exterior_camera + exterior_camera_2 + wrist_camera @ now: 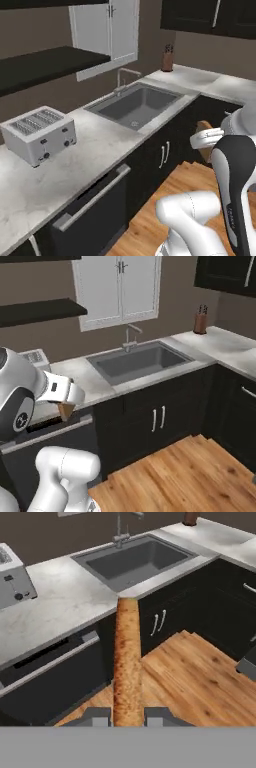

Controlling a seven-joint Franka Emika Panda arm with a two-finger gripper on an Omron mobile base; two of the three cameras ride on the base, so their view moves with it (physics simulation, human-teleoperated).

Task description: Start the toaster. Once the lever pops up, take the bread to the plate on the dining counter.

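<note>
My gripper (127, 716) is shut on the bread (127, 662), a tan-brown slice seen edge-on that rises between the two fingertips. The held bread (203, 125) hangs over the wooden floor in front of the dark cabinets, away from the worktop. In the right base view the bread (66, 410) pokes out below the gripper (67, 401). The silver-grey toaster (40, 132) stands on the marble worktop at the left, its slots facing up. The toaster (12, 582) also shows at the hand view's upper left edge. The plate and the dining counter are out of view.
A built-in sink (135, 105) with a faucet (122, 80) sits in the marble worktop right of the toaster. A knife block (167, 57) stands in the far corner. Dark cabinets and a dishwasher front (90, 205) line the wooden floor (190, 476).
</note>
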